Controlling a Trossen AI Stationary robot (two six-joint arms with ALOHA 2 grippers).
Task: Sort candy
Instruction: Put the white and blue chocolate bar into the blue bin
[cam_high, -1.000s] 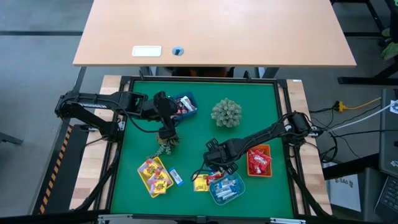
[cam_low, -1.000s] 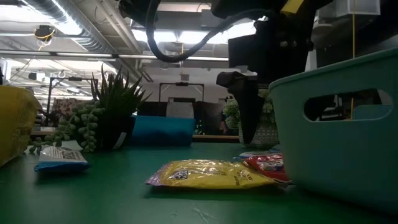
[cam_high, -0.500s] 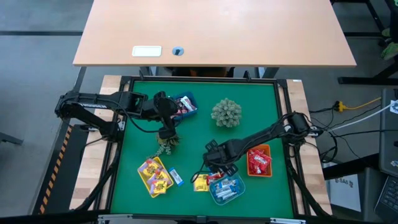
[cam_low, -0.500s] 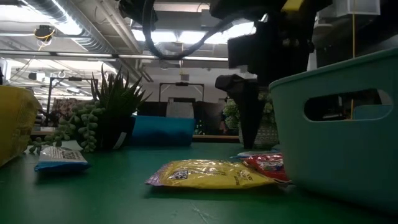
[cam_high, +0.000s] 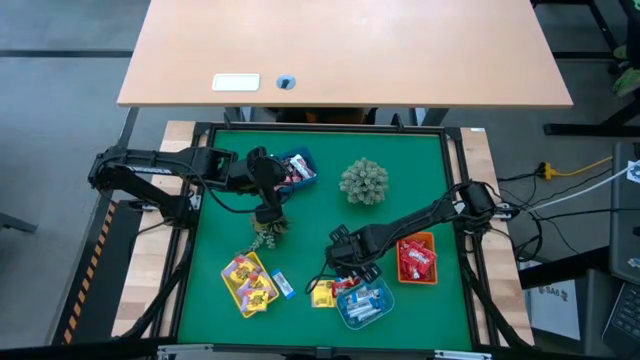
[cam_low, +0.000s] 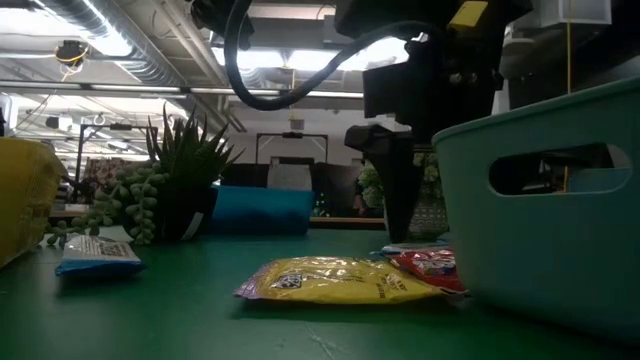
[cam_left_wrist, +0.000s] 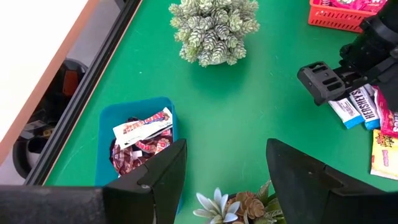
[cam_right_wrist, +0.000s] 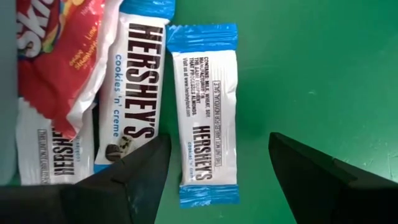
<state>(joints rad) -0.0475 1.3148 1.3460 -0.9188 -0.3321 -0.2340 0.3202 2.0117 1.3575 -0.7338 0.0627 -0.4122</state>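
- Worktop (cam_high: 310, 205) with green mat; sorting partly done, going by trays already holding like-coloured sweets.
- Left pincer (cam_high: 268, 203) hangs above the mat just beside the blue tray (cam_high: 298, 168), fingers apart, nothing between them; looks like it is waiting there out of the way. Blue tray holds dark brown candy (cam_left_wrist: 140, 138).
- Trailing green plant (cam_high: 267, 232) sits right under the left pincer, between blue tray and yellow tray (cam_high: 249, 283); it crowds any reach down there.
- Yellow tray carries yellow-and-red wrappers; one blue-and-white bar (cam_high: 283, 284) lies loose on the mat just beside it.
- Round spiky plant (cam_high: 364, 181) stands mid-mat, well apart from the candy.
- Right pincer (cam_high: 343, 266) low over loose pieces beside the teal tray (cam_high: 366, 306), fingers spread wide, straddling a Hershey's bar (cam_right_wrist: 205, 106) lying flat on the mat; likely lined up to grab it.
- Second Hershey's bar (cam_right_wrist: 135, 81) and red Skittles pack (cam_right_wrist: 65, 56) lie touching, just beside; risk of catching two.
- Yellow pack (cam_low: 335, 279) is close by.
- Orange tray (cam_high: 418, 258) holds red candy.
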